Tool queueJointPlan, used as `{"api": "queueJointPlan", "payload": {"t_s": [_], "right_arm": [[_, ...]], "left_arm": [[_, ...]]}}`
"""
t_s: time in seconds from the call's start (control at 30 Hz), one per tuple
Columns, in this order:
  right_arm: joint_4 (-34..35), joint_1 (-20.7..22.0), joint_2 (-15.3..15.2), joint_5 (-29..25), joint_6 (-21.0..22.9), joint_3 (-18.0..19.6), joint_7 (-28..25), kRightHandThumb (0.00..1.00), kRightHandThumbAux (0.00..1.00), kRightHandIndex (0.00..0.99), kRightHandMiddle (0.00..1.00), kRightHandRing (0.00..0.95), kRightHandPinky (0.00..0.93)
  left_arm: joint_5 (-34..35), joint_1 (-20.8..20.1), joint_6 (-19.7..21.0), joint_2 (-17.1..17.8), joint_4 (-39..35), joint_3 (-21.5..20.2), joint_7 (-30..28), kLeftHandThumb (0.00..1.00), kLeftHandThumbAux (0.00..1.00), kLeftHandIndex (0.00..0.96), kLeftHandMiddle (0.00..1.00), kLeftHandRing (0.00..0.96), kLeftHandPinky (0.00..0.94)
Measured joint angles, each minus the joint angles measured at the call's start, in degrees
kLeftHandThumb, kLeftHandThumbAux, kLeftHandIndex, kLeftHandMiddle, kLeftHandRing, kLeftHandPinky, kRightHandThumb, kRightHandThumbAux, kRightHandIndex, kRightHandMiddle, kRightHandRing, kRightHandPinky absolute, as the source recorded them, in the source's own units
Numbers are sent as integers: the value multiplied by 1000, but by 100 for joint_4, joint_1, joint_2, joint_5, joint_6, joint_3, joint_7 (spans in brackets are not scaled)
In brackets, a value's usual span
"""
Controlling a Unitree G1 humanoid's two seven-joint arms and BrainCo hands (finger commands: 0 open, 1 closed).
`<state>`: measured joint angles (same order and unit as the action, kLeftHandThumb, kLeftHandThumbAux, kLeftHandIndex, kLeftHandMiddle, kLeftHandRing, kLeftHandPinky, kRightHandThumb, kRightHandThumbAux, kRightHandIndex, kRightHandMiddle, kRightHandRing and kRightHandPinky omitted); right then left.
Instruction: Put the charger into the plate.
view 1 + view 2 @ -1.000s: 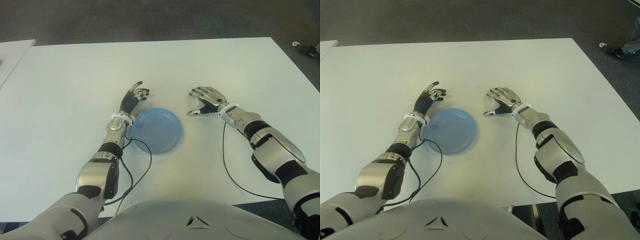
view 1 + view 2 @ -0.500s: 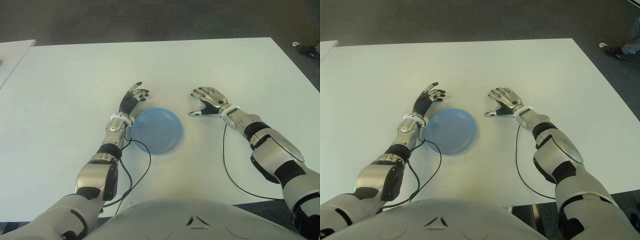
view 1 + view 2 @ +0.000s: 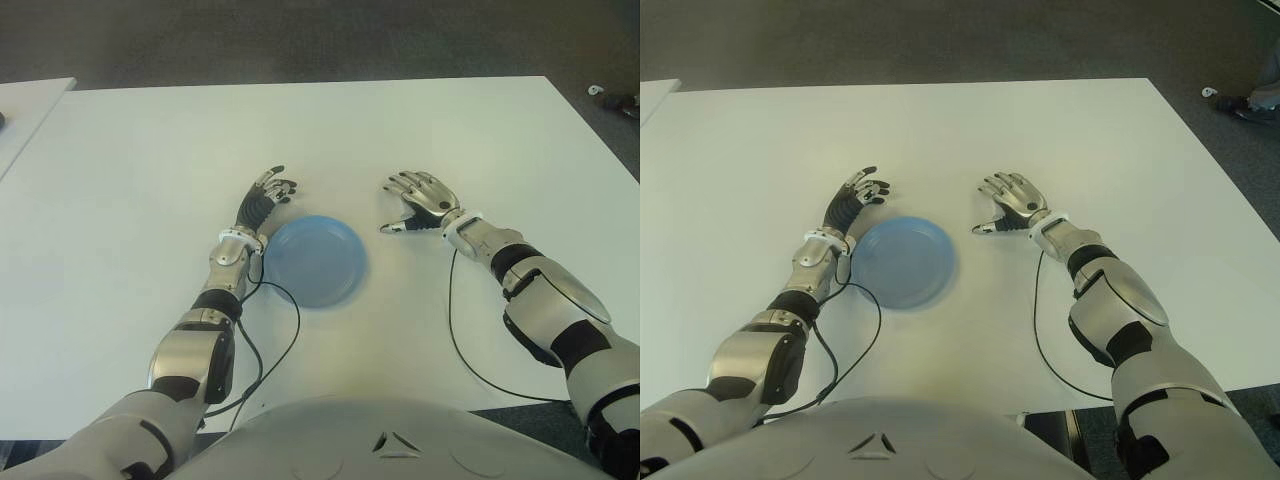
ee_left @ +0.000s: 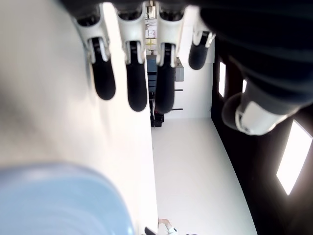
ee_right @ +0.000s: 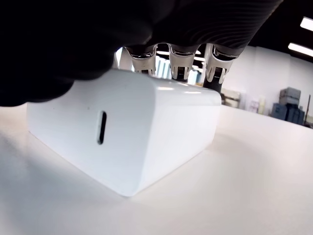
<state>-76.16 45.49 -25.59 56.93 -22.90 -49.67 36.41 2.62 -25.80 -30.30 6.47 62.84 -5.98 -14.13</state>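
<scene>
Reach step: right hand [image 3: 420, 200] spread over charger [image 5: 122, 142] on table [image 3: 150, 150], probably not gripping yet. Next: close fingers, carry to plate [image 3: 315, 262]. Left hand [image 3: 265, 198] spread, idle beside plate.

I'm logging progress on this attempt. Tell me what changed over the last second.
Very little. The right hand drifted slightly to the right, away from the round blue plastic plate; it hovers over the white block-shaped charger, which lies on the white table, not gripped. The plate and the open left hand beside it stayed put.
</scene>
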Motion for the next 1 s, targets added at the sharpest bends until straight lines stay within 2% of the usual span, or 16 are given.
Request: {"api": "queueJointPlan", "payload": {"t_s": [0.63,0.67,0.7,0.8,0.83,0.9,0.93,1.0], "right_arm": [[-41,-34,-179,-31,9,-14,208,354,130,0,0,0,19],[-41,-39,-182,-37,9,-6,213,352,136,0,0,2,47],[-41,-49,-184,-55,9,21,215,357,149,0,47,71,140],[-38,-78,-182,-130,8,122,224,366,166,9,176,231,307],[-39,-89,-182,-158,8,154,226,375,178,88,289,345,420],[-39,-116,-179,-213,9,217,229,383,188,158,389,445,520],[-39,-130,-179,-231,9,242,233,385,212,260,476,510,588],[-34,-171,-174,-266,9,290,348,387,232,349,552,566,647]], "left_arm": [[21,36,-44,49,-17,5,-11,0,508,147,340,338,333],[21,37,-48,49,-16,6,-12,0,509,147,340,338,334],[20,38,-54,50,-14,7,-12,0,510,148,339,338,334],[17,37,-60,55,-12,15,-12,0,513,149,339,339,335],[15,37,-61,57,-12,19,-12,0,513,150,338,338,334],[13,38,-62,61,-11,23,-12,0,514,150,338,338,333],[13,38,-63,64,-11,24,-12,0,515,151,337,338,335],[12,38,-63,68,-11,26,-12,0,516,153,337,338,336]]}}
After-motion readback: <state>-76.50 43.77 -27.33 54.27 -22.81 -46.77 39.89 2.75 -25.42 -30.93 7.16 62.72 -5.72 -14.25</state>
